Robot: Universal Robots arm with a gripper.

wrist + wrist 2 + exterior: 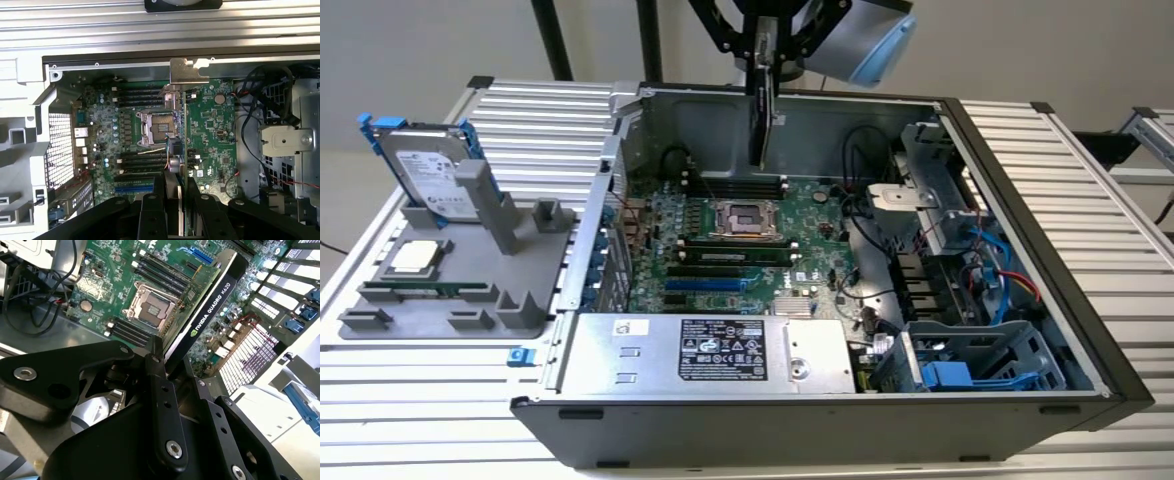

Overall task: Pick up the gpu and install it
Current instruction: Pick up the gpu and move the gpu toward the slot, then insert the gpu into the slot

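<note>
1. The black two-fingered gripper is clamped on the top edge of the gpu, a flat green circuit card with a black fan cooler
2. The card hangs edge-down above the open grey computer case, over the green motherboard (apparently not touching it)
3. A silver hard drive in a blue frame stands outside the case, at the exterior view's left

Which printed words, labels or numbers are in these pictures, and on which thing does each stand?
White lettering on the gpu, second wrist view: a maker's name and model, which I do not read out.
Label on the power supply, exterior view: too small to read.
Label on the hard drive, exterior view: too small to read.
</note>
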